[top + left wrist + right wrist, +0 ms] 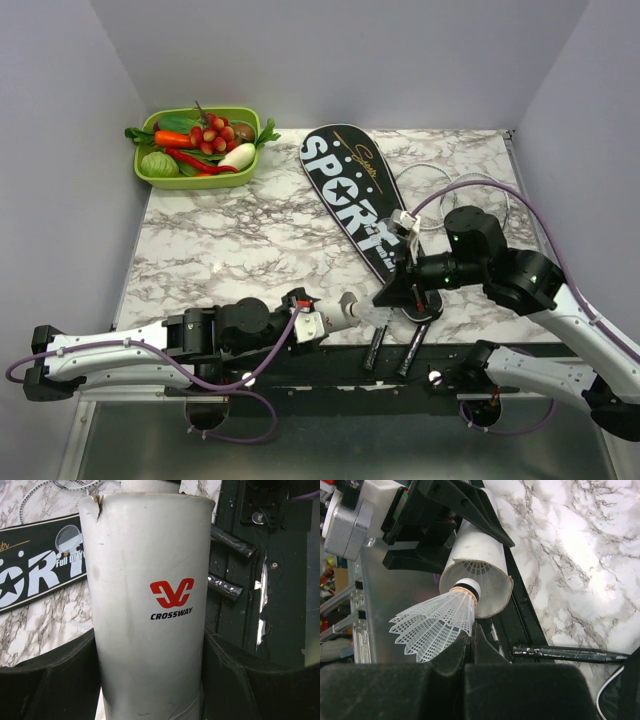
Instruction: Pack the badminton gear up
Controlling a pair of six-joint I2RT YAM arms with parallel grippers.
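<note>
My left gripper (pixel 335 313) is shut on the long white tube (pixel 352 309), which lies level and points right. In the left wrist view the tube (pixel 150 605), lettered "CROSSWAY", fills the space between the jaws of the gripper (pixel 148 655). My right gripper (pixel 471 637) is shut on the skirt edge of a white plastic shuttlecock (pixel 435 625). Its cork nose sits at the tube's open mouth (pixel 490 587), where another shuttlecock shows inside. The black "SPORT" bag (pixel 350 185) lies mid-table. Two racket handles (pixel 378 345) (pixel 415 345) stick out below it, and the silver heads (pixel 470 190) lie beside it on the right.
A green tray of toy vegetables (pixel 198 148) stands at the back left corner. The black base rail (pixel 330 365) runs along the table's near edge. Walls close in the table on the left, back and right. The right arm's purple cable (pixel 500 190) loops over the racket heads.
</note>
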